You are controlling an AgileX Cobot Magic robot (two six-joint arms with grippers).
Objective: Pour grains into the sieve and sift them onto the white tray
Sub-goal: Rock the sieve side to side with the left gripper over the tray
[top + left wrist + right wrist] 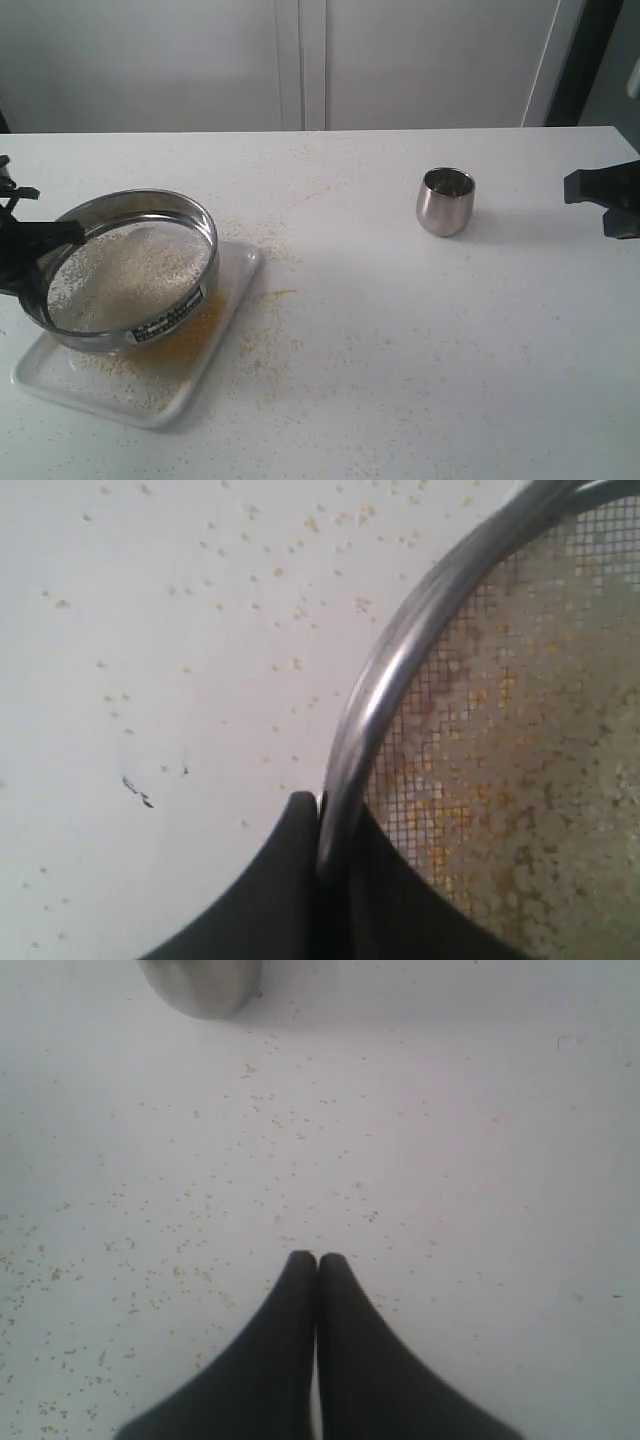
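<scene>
- The white tray (45, 372) lies at seven o'clock, catching the fine yellow fallout.
- The sieve (130, 262) is held tilted over it, with the whitish grains (125, 275) kept inside.
- The left gripper (320, 815) is clamped on the sieve's nine-o'clock rim, apparently for shaking.
- The right gripper (318, 1260) waits at three o'clock, closed and empty.

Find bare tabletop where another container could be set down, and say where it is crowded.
Widest free patch: table front, from the white tray across to the right edge, before the steel cup. Also bare: the back strip behind sieve and cup. Loose grains lie around the tray. Crowded: the left, where the left gripper holds the sieve over the tray.
</scene>
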